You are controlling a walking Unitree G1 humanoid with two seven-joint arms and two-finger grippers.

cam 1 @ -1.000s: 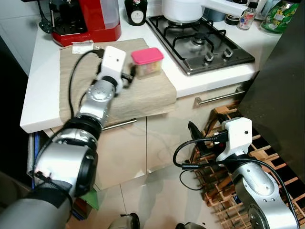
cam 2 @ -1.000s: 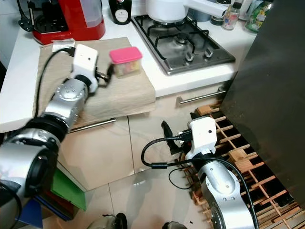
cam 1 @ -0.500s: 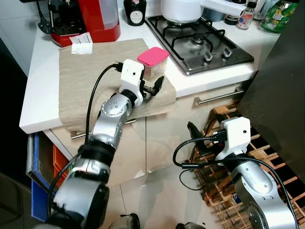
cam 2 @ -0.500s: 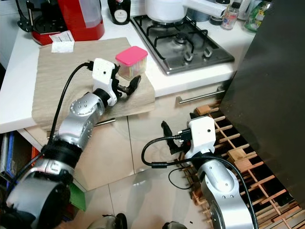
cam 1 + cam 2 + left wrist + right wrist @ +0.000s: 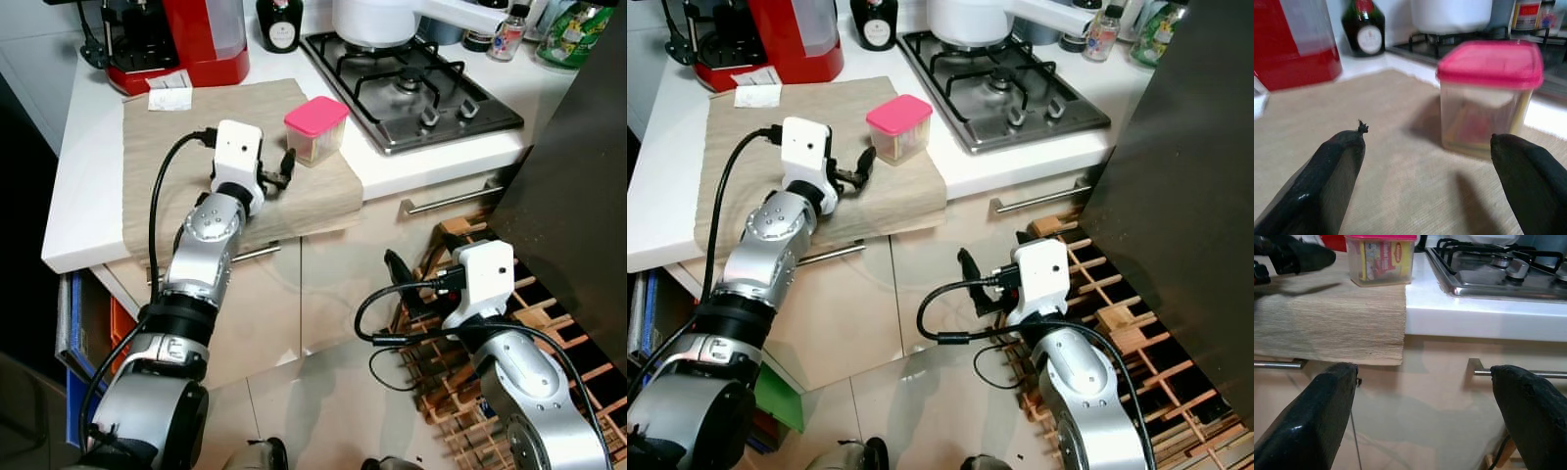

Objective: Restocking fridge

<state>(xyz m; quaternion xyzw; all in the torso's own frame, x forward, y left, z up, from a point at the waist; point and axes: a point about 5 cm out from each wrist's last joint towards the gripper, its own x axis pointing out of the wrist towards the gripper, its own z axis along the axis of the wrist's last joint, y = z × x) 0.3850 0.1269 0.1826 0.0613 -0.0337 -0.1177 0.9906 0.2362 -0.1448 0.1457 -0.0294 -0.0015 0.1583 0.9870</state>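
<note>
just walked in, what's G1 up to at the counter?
The left gripper is open over the beige woven mat on the white kitchen counter, lined up just short of a clear plastic container with a pink lid. It isn't touching it; the container stands upright near the mat's edge, beside the steel gas hob. The right gripper is open too, holding nothing, low in front of the cabinet doors by a wooden wine rack.

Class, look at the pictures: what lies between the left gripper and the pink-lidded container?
Only bare beige mat: the left wrist view shows the left gripper open, short of the pink-lidded container.
</note>
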